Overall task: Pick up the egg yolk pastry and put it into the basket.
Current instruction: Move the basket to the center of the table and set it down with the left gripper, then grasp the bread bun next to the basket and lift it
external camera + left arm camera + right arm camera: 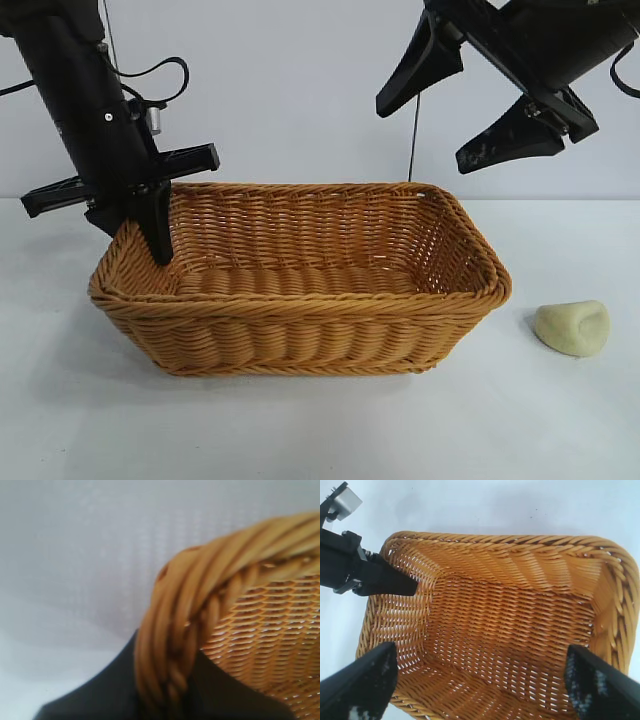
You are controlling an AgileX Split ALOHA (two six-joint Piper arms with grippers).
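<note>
The egg yolk pastry (572, 328), a small pale cream lump, lies on the white table to the right of the basket (300, 330), apart from it. The orange-brown wicker basket stands mid-table with nothing inside. My left gripper (160, 245) is shut on the basket's braided rim (200, 600) at its left end, one finger inside and one outside; in its wrist view the left gripper (167, 690) straddles the rim. My right gripper (425, 135) hangs open high above the basket's right part, and in its wrist view the right gripper (480, 690) looks down into the basket (495, 540). The pastry is out of both wrist views.
The white table (300, 440) runs bare in front of the basket and around the pastry. A pale wall stands behind. In the right wrist view the left gripper (375, 577) shows at the basket's far end.
</note>
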